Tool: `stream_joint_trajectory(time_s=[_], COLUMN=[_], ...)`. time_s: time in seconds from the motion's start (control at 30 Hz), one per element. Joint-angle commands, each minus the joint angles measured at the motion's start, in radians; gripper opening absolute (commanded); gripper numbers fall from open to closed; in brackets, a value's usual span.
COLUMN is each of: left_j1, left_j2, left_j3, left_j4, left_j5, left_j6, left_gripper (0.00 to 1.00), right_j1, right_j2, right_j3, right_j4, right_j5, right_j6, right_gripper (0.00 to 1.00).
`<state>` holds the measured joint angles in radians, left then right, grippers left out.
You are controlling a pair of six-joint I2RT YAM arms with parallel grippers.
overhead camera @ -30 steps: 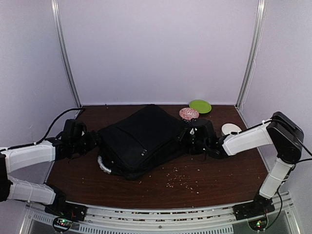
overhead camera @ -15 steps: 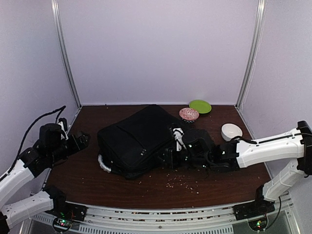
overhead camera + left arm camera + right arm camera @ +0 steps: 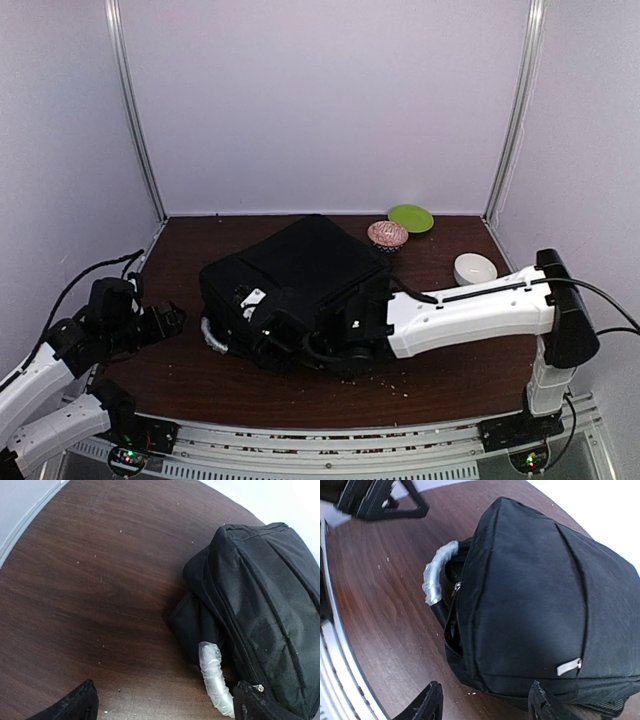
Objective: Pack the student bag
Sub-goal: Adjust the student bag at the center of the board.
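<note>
The student bag [image 3: 310, 265], large, black and soft, lies in the middle of the table with its silvery-grey handle [image 3: 208, 335] at its near-left end. My right gripper [image 3: 250, 320] reaches across the bag's front side, open and empty, just over the near-left corner. In the right wrist view the bag [image 3: 540, 590] fills the frame, its handle [image 3: 437, 572] and a partly open zip at the left, my fingers [image 3: 427, 705] spread wide. My left gripper [image 3: 172, 320] is open and empty, left of the bag. The left wrist view shows the bag [image 3: 265, 590] and the handle [image 3: 214, 675].
A pink patterned bowl [image 3: 387, 233] and a green plate [image 3: 411, 217] stand behind the bag at the back right. A white bowl [image 3: 474, 268] sits at the right. Small crumbs [image 3: 395, 385] lie on the brown table near the front. Walls close in on three sides.
My right arm has swept left along the bag's front, from its right end to its near-left corner. My left arm has pulled back from the bag toward the left edge.
</note>
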<state>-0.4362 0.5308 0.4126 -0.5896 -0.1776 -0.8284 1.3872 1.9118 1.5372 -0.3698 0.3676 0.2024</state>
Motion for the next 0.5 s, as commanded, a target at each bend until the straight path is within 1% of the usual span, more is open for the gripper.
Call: stream_joint_trajectory(time_s=[0.0, 0.2, 0.3, 0.47], left_j1=[-0.005, -0.005, -0.004, -0.004], left_j2=[0.019, 0.0, -0.02, -0.035], left_j3=[-0.002, -0.032, -0.05, -0.076], left_j4=[0.037, 0.062, 0.066, 0.084], left_j5=[0.029, 0.045, 0.046, 0.055], left_j6=[0.009, 0.007, 0.0, -0.009], left_gripper=[0.96, 0.96, 0.96, 0.96], right_j1=[0.033, 0.033, 0.033, 0.026], right_j2=[0.079, 0.175, 0.217, 0.296], right_j3=[0.108, 0.23, 0.266, 0.344], right_j4=[-0.136, -0.205, -0.232, -0.298], right_j5=[0.126, 0.144, 0.149, 0.212], right_j6=[-0.09, -0.098, -0.105, -0.094], right_gripper=[0.58, 0.57, 0.57, 0.55])
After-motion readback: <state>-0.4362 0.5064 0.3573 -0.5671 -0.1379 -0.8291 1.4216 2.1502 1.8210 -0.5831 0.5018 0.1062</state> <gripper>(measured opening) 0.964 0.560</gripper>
